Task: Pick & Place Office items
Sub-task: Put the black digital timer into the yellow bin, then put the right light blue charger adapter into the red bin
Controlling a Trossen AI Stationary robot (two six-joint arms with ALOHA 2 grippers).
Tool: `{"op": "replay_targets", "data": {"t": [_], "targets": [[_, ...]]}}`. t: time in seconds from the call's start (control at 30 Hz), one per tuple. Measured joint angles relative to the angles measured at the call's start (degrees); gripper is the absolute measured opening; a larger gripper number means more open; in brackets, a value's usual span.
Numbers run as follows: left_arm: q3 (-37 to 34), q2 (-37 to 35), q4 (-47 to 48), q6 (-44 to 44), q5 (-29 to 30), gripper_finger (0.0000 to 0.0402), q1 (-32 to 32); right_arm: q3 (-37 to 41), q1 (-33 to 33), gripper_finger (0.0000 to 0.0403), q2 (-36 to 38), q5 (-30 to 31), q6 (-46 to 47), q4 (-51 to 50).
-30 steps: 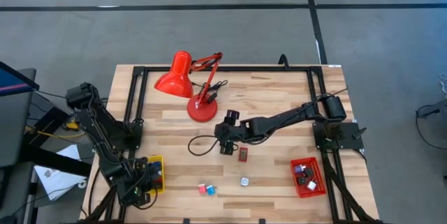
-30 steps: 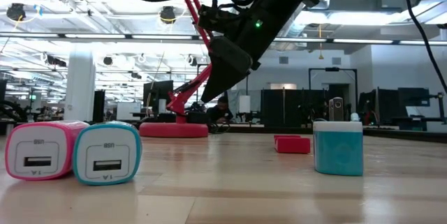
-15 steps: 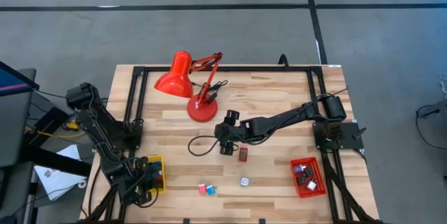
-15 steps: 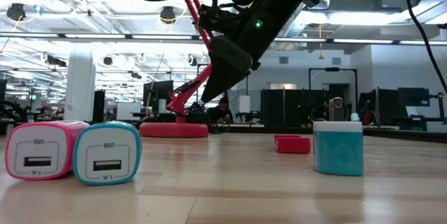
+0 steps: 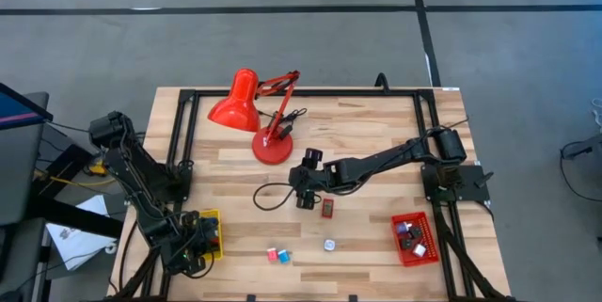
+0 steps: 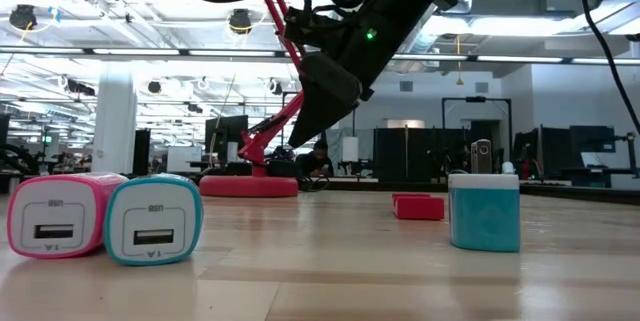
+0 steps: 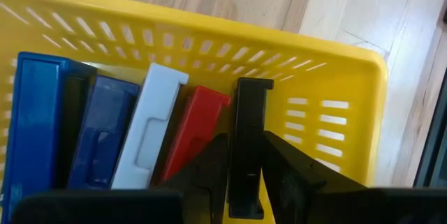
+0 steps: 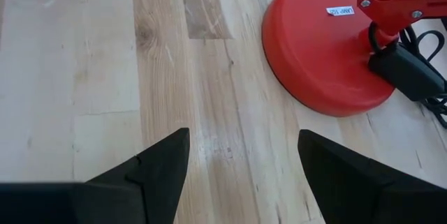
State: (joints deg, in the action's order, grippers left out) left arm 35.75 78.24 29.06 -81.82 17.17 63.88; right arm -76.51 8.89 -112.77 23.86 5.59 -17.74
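a: high view: left gripper [image 5: 191, 248] is low over the yellow tray [image 5: 213, 236]; right gripper [image 5: 303, 195] hovers mid-table.
b: left wrist: fingers [image 7: 209, 165] narrow around a black clip [image 7: 248, 144] in the tray; it may cling on release.
a: right wrist: jaws wide, empty, beside the lamp base [image 8: 325, 46].

A large open-plan robotics lab or industrial workspace: the pale wooden plank counter [image 5: 376, 142] in a black metal frame stands on a grey concrete floor [image 5: 282, 29] marked with dark lines, and beyond it run exposed ceiling ducts [image 6: 90, 21], strip lighting and rows of dark workstations [image 6: 420, 156].
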Motion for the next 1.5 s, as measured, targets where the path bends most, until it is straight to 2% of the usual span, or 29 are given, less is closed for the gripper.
{"op": "replay_targets", "data": {"t": [0.3, 0.4, 0.53, 0.7, 0.77, 0.9, 1.03, 1.27, 1.5], "targets": [[0.00, -2.74, 0.86, -0.09, -0.02, 0.0088, -0.51, -0.04, 2.11, 0.0260, 3.02, -0.31, 3.97, -1.81], [0.02, -5.28, 1.39, -0.07, 0.41, 0.0103, -1.34, -0.04, 2.95, 0.0260, 3.91, -0.46, 5.11, -4.48], [0.02, -8.77, 2.22, 0.78, 1.10, 0.0134, -2.36, -0.04, 3.59, 0.0260, 4.71, -0.98, 11.97, -8.63], [0.02, -14.60, 2.34, 8.51, 2.64, 0.0168, -4.46, -0.02, 4.36, 0.0260, 6.96, -3.16, 17.49, -18.79], [0.02, -17.42, 2.41, 11.92, 4.80, 0.0178, -5.79, -0.02, 4.81, 0.0260, 7.61, -4.03, 18.85, -22.44], [0.04, -22.30, 2.28, 18.27, 10.93, 0.0193, -9.66, -0.02, 5.85, 0.0264, 7.85, -9.73, 22.17, -27.26], [0.04, -24.16, 0.56, 25.91, 13.89, 0.0207, -15.05, -0.02, 7.98, 0.0278, 7.50, -12.64, 26.02, -29.95], [0.04, -23.76, -3.82, 37.57, 13.94, 0.0224, -23.43, -0.03, 14.57, 0.0283, 8.67, -13.70, 28.16, -29.08], [0.04, -23.76, -5.09, 39.84, 13.94, 0.0226, -27.98, -0.02, 21.64, 0.0283, 5.61, -12.96, 28.07, -20.30]]}}
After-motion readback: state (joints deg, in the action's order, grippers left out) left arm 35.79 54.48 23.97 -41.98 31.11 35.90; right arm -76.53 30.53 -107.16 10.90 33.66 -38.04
